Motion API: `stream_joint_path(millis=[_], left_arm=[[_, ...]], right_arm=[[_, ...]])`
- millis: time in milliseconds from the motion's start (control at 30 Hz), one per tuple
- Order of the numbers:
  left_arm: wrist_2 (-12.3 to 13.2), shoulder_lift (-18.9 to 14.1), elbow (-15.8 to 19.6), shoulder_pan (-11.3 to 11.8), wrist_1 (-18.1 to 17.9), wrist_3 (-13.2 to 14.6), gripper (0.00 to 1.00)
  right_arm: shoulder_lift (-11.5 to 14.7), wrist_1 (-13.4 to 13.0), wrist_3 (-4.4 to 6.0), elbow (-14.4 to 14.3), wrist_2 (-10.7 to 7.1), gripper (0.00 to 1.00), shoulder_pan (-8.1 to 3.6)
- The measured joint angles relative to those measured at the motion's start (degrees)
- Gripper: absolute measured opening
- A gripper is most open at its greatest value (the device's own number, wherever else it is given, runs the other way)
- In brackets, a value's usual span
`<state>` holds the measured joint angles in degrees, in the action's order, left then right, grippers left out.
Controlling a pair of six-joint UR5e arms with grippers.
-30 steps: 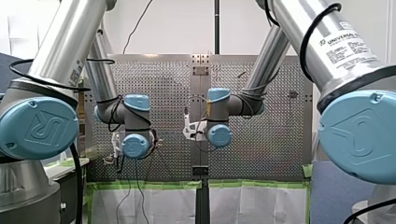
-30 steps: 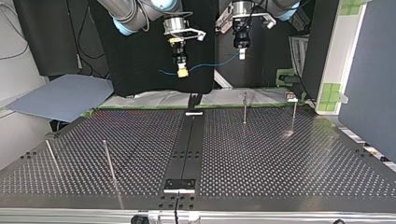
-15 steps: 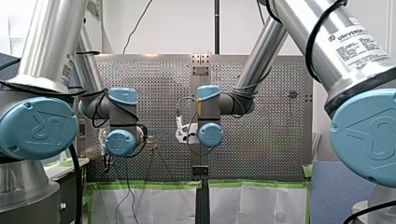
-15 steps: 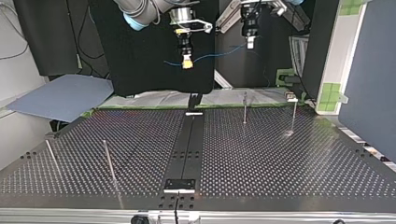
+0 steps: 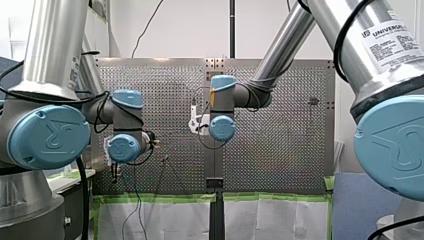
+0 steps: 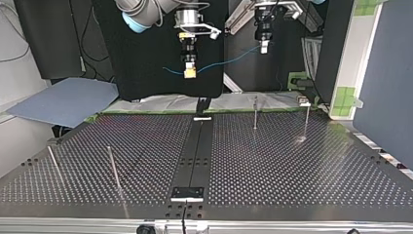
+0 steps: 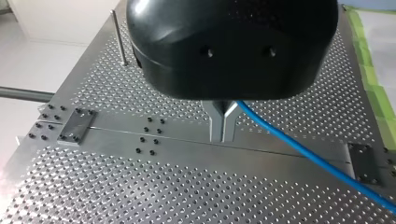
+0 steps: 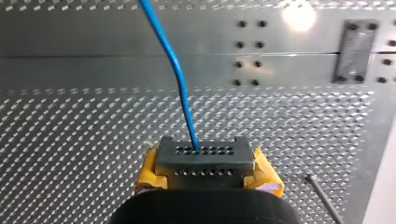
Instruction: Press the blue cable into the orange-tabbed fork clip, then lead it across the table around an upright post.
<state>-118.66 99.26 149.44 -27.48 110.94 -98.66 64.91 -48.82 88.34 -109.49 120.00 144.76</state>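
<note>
In the top view most of the table (image 6: 292, 170) is open. Its broad middle and its near right corner give free passage, and the strip (image 6: 195, 156) running from far edge to near edge lies flat. Four thin uprights stand in the way: a post (image 6: 255, 112) close to the far edge just right of the strip, a post (image 6: 306, 121) near the far right corner, a post (image 6: 52, 163) by the left edge toward the near left corner, and a post (image 6: 114, 168) inward of it. A gap separates each pair. Above the far edge the cable (image 6: 225, 60) stretches between my right gripper (image 6: 189, 73) and my left gripper (image 6: 264, 48), both clamped on it, high off the table, with room beneath.
</note>
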Motion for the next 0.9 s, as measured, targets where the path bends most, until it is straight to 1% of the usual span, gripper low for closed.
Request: stream_joint_path(millis=[100,200,267,333,433,633,767,900], left_arm=[[0.52,1.5,-0.55,0.76,-1.46,-1.59,0.0],[1.13,3.05,-0.9,1.9,-2.98,-3.12,0.0],[1.98,4.19,-0.98,2.93,-4.11,-3.9,0.0],[2.87,5.18,-0.98,3.89,-5.12,-4.28,0.0],[4.37,6.75,-0.98,5.44,-6.68,-4.52,0.0],[7.18,9.57,-1.98,8.25,-9.49,-4.97,0.0],[8.94,11.34,-3.49,10.02,-11.26,-5.08,0.0],[10.62,13.02,-4.23,11.7,-12.94,-5.14,0.0]], right_arm=[[-0.27,-0.65,0.39,0.09,-0.45,0.0,-0.09],[-1.34,-1.8,1.21,0.21,-0.68,0.0,-0.14],[-2.21,-2.68,1.72,0.26,-0.81,0.0,-0.17],[-3.04,-3.51,2.24,0.44,-1.06,0.0,-0.19],[-4.29,-4.77,2.67,1.05,-1.38,0.0,-0.27],[-7.04,-7.26,2.96,2.51,-1.57,0.0,-0.66],[-8.98,-7.88,2.99,3.68,-1.6,0.0,-0.92],[-10.85,-8.01,3.04,5.01,-1.6,0.0,-1.16]])
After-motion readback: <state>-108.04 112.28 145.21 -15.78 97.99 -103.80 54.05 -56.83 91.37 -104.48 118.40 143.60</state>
